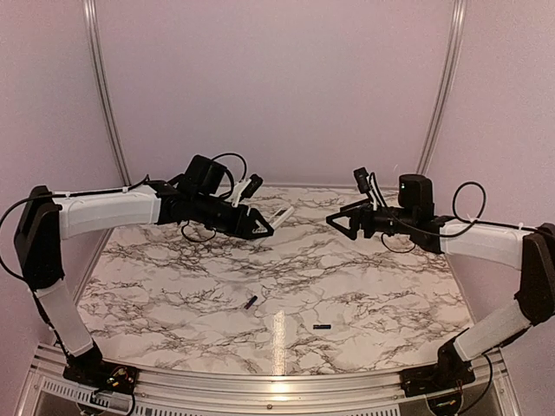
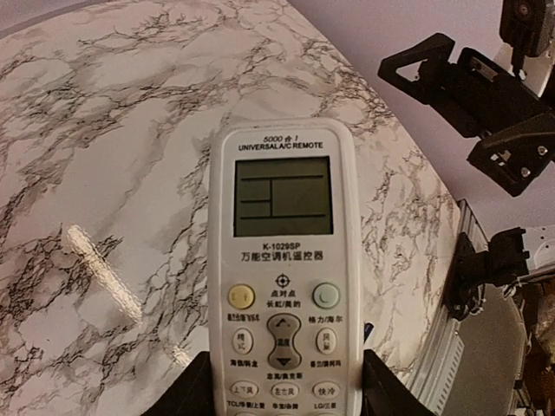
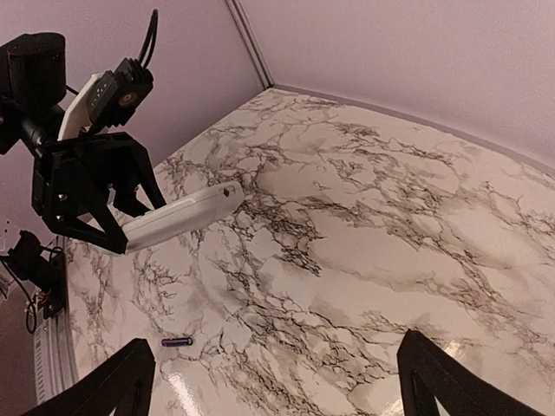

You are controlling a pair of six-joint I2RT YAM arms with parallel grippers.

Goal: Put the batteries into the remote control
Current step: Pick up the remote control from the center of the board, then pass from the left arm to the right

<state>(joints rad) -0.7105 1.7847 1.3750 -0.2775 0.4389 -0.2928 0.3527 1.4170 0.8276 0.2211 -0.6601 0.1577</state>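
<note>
The marble table (image 1: 173,286) is sitting well beneath both sets of fingers. The left gripper (image 1: 263,229) is clamping the remote control (image 2: 284,286) by its button end, with the display end jutting out past the fingertips. The right gripper (image 1: 336,220) is facing it, jaws spread wide and holding nothing. The left battery (image 1: 251,302) and right battery (image 1: 322,327) are lying apart on the marble, far below the fingers.

Left gripper (image 1: 256,227) raised above marble table (image 1: 390,286), clamped on white remote control (image 1: 283,215); remote juts rightward. Right gripper (image 1: 340,219) opposite, jaws spread, apart from remote. Left battery (image 1: 251,302), right battery (image 1: 322,327) lie on table, apart, nearer arm bases.
</note>
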